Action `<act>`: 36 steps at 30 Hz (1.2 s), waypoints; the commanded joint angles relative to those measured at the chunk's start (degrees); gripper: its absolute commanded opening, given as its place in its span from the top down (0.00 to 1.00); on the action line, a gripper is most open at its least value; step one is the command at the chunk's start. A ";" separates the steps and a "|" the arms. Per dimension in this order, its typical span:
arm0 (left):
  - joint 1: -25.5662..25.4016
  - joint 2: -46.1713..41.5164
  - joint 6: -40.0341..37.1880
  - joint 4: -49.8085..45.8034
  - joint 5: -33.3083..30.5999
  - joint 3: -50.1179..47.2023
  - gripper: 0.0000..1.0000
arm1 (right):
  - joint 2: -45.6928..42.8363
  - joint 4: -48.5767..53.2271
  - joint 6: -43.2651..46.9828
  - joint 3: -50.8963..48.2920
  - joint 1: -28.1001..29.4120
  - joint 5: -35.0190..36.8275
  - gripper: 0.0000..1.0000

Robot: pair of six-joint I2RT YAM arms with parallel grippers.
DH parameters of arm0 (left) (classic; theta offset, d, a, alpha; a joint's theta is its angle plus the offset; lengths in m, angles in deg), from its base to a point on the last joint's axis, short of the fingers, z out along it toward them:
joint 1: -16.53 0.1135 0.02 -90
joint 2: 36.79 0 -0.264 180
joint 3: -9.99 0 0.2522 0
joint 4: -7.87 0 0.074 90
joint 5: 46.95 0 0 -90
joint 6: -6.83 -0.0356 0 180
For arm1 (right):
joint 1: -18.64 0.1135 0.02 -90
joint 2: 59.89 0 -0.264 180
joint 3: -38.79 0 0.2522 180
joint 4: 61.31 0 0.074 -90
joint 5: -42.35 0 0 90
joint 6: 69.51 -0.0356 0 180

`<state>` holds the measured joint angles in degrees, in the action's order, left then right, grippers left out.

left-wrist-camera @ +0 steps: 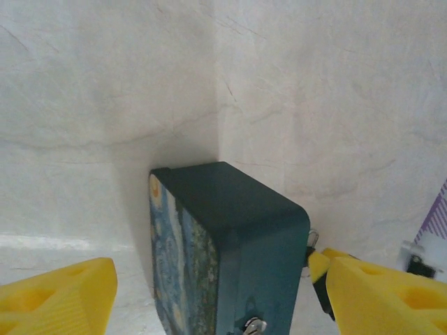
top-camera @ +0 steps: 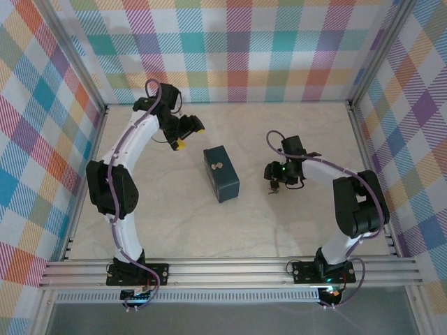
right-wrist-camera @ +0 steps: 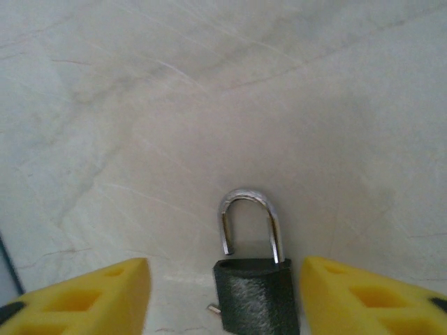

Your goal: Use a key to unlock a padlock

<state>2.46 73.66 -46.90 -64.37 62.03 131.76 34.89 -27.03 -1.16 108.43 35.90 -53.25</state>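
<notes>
The padlock (right-wrist-camera: 255, 296) lies on the pale table, a dark textured body with a silver shackle (right-wrist-camera: 249, 218). The shackle's left leg stands lifted out of the body. My right gripper (right-wrist-camera: 225, 279) is open around it, with the right yellow finger (right-wrist-camera: 363, 296) close beside the body and the left finger (right-wrist-camera: 84, 300) well apart. A small grey metal tip (right-wrist-camera: 212, 307) pokes out at the body's lower left; I cannot tell whether it is the key. From above, the right gripper (top-camera: 276, 187) points down at the table, right of the tin. My left gripper (top-camera: 190, 136) hangs open and holds nothing.
A dark blue tin (top-camera: 221, 173) with a swirly painted face stands in the middle of the table, a small metal clasp (left-wrist-camera: 253, 325) on its side. Checked walls and a metal frame enclose the table. The left gripper (left-wrist-camera: 209, 279) looks down on the tin (left-wrist-camera: 237, 223) from the far left.
</notes>
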 commanded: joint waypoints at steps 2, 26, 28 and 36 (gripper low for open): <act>2.17 -2.69 -2.96 -2.83 -2.11 -2.25 0.21 | -8.95 0.77 3.37 3.13 2.09 -7.33 0.17; 2.94 -5.60 -2.27 -0.67 -2.53 -7.99 0.21 | -0.19 4.15 3.93 15.03 27.81 4.15 0.00; 3.06 -5.69 -2.41 -0.60 -2.51 -8.32 0.21 | 1.82 5.81 4.28 16.52 28.84 6.09 0.00; 3.93 -6.29 -3.17 -0.61 -2.72 -8.84 0.21 | 5.90 8.75 0.43 18.49 29.27 9.76 0.09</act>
<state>4.80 69.95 -48.47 -64.26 59.89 123.62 40.57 -20.39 0.98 125.76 65.38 -45.01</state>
